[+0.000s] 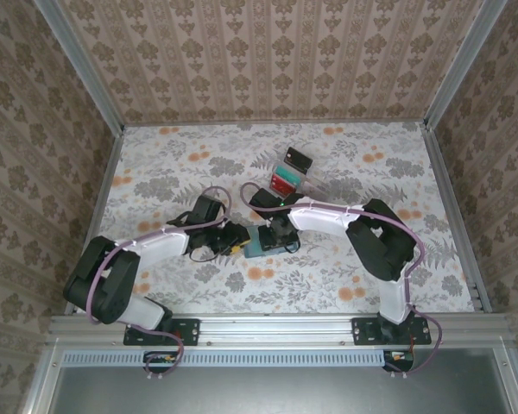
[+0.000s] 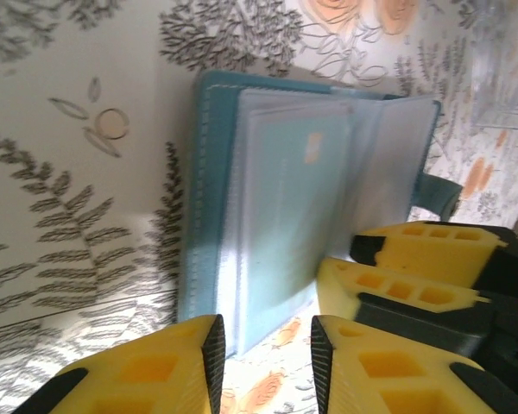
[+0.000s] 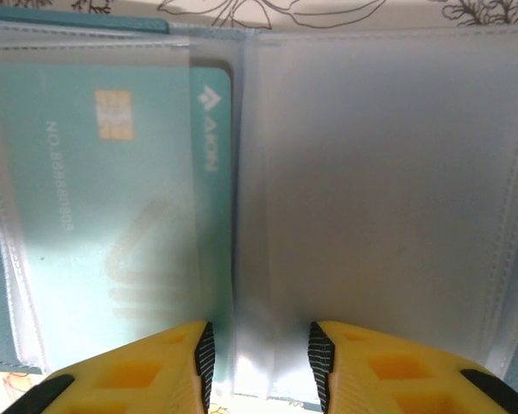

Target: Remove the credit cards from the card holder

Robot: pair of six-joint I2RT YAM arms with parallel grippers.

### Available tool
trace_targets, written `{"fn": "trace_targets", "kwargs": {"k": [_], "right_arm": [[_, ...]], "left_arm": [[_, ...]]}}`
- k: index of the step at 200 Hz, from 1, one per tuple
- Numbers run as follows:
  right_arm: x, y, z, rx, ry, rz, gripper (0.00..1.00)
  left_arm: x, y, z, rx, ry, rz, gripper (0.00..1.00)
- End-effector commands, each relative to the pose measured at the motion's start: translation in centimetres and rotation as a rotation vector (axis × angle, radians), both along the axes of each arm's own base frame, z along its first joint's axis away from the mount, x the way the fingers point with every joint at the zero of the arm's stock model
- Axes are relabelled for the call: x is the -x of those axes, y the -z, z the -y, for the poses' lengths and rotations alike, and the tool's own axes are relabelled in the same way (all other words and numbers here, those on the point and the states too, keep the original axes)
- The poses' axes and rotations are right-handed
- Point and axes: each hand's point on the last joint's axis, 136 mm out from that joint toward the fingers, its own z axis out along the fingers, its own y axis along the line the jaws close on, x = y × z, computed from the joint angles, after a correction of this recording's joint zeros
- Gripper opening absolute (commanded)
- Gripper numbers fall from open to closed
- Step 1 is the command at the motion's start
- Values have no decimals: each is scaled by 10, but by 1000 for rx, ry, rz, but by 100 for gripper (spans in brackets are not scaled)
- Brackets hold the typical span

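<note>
One teal card holder (image 3: 371, 190) lies open on the flowered desk (image 1: 345, 285), near its middle, between the two arms. Its two panels are spread flat and lined with clear, milky sleeves. One pale teal credit card (image 3: 112, 216) with a gold chip is tucked under the sleeve on the left panel in the right wrist view. The sleeve on the other panel looks bare.

The right pincer (image 3: 261, 362) hangs over the holder's middle fold. Its two yellow pads are apart, with only thin sleeve film between them, so it grips nothing. The left pincer (image 2: 266, 358) sits at the holder's outer edge. Its two pads straddle the stacked leaves, but I cannot tell whether they pinch them or just flank them.

Farther back on the desk stands one clear plastic box (image 1: 287, 179) with one red card (image 1: 281, 183) and one teal card inside. One small dark rectangle (image 1: 300, 159) lies just beyond it, too small to name.
</note>
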Motion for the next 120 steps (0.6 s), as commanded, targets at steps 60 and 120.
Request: {"fn": "trace_targets", "kwargs": {"k": [60,120], "right_arm": [[13,50,41,199,28,-66,34],[15,52,39,163,39,-79,33]], "left_arm": [[-1,9,17,19,25,-40,32],[-2,12,22,21,31,-44,31]]}}
